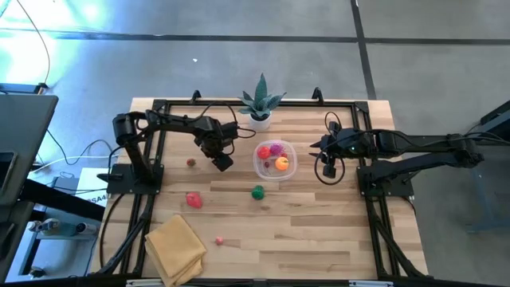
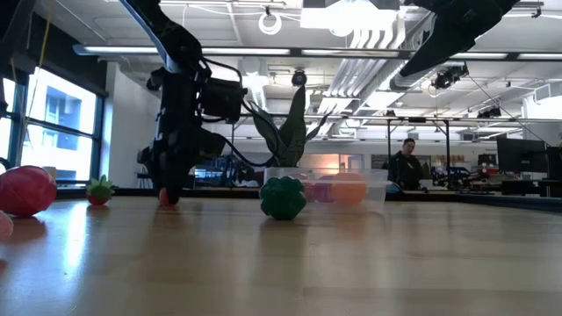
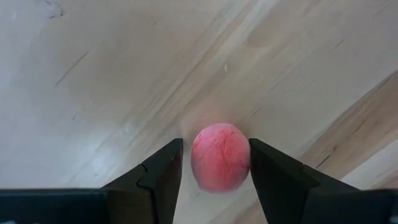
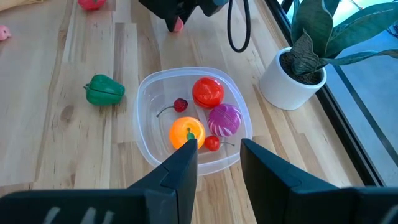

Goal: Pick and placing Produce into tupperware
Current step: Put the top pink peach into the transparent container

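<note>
Nearest the low camera, at the table's front edge, lie a folded yellow cloth (image 1: 174, 245) and a small pink piece (image 1: 218, 240) on the wooden table (image 1: 319, 239). Farther in rest a red-pink fruit (image 1: 194, 199) and a green pepper (image 1: 257, 192), the pepper just in front of the tupperware (image 1: 264, 167). This clear container holds a red tomato (image 4: 208, 91), a purple piece (image 4: 223, 119), an orange fruit (image 4: 186, 132) and two small cherries (image 4: 180, 104). Left of it, the left gripper (image 1: 222, 163) is lowered to the tabletop, its fingers (image 3: 155, 174) parted and bracketing a pink-red round fruit (image 3: 220, 156) that sits on the wood; whether the pads touch it cannot be told. A small red strawberry (image 1: 191, 163) lies farther left. The right gripper (image 1: 327, 169) hovers right of the container, fingers (image 4: 174, 168) apart and empty. At the far edge stands a potted plant (image 1: 260, 104). Beyond the table, a person (image 2: 406, 164) sits in the room.
</note>
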`<state>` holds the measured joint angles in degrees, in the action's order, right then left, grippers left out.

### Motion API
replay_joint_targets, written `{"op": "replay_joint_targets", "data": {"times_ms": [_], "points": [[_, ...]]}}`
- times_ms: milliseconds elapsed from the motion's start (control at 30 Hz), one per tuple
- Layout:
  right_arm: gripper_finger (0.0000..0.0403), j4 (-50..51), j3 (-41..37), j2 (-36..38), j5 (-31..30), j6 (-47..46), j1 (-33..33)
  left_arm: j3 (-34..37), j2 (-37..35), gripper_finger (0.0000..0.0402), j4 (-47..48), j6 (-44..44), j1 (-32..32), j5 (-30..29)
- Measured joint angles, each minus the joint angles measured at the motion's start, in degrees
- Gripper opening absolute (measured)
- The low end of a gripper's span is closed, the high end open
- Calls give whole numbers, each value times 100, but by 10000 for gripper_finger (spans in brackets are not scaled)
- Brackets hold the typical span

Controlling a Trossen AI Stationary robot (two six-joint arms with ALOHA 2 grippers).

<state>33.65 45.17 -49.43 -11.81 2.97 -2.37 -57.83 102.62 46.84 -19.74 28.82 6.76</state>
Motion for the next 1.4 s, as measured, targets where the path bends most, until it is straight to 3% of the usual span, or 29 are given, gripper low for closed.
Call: {"op": "replay_joint_targets", "data": {"times_ms": [167, 467, 733, 1100, 1400], "points": [[113, 0, 0, 2, 0, 2, 0, -6, 86, 166, 7, 0, 4, -15], [113, 0, 0, 2, 0, 1, 0, 3, 95, 99, 10, 6, 7, -56], [113, 0, 0, 1, 0, 1, 0, -202, 128, 115, 262, 25, -6, -54], [113, 0, 0, 0, 0, 1, 0, -1165, 134, 103, 408, 293, -388, 340], [113, 0, 0, 0, -1, 1, 0, -2488, 121, 107, -74, 826, -1114, 328]]}}
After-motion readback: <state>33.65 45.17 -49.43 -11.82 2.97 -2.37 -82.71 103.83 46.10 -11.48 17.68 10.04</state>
